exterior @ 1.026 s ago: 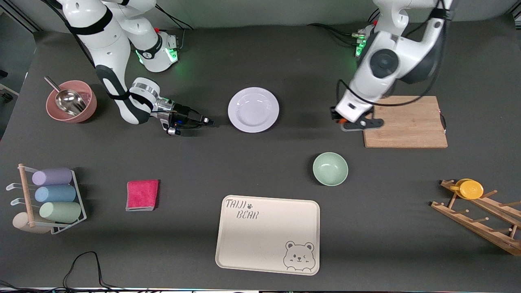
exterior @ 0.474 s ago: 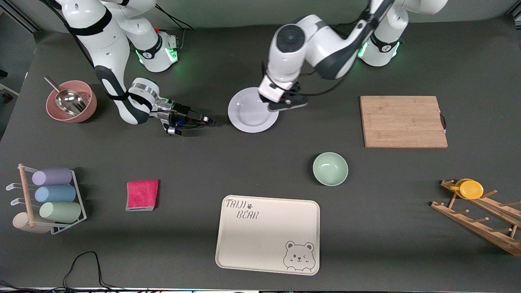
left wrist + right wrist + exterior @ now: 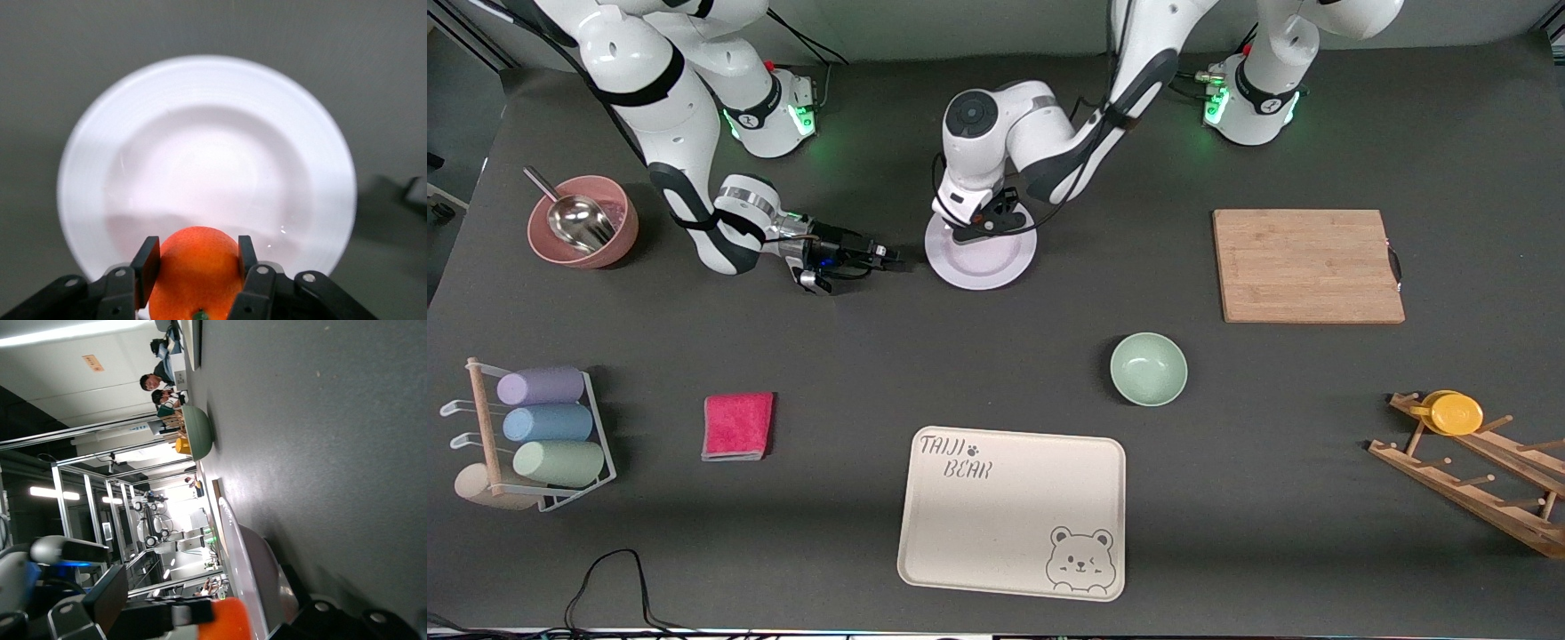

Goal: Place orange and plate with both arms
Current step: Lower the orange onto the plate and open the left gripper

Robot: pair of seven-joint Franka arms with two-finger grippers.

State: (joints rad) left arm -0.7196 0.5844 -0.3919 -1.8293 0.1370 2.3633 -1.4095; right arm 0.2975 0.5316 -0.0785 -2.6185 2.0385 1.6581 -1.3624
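The white plate (image 3: 980, 260) lies mid-table, also in the left wrist view (image 3: 207, 160). My left gripper (image 3: 980, 227) hangs over the plate, shut on the orange (image 3: 195, 270), which sits between its two black fingers (image 3: 146, 259) just above the plate's surface. My right gripper (image 3: 882, 257) lies low and level beside the plate, toward the right arm's end, open and empty, a small gap from the rim. The right wrist view shows the plate's rim edge-on (image 3: 235, 547) and the orange (image 3: 230, 620) over it.
A pale-green bowl (image 3: 1148, 369) and a cream bear tray (image 3: 1011, 511) lie nearer the camera. A wooden cutting board (image 3: 1307, 265) is toward the left arm's end. A pink bowl with a scoop (image 3: 583, 222), a red cloth (image 3: 737, 426) and a cup rack (image 3: 534, 436) are toward the right arm's end.
My left arm has swung from the cutting board's edge across to the plate, carrying the orange, and come lower over it. My right gripper has edged slightly toward the plate.
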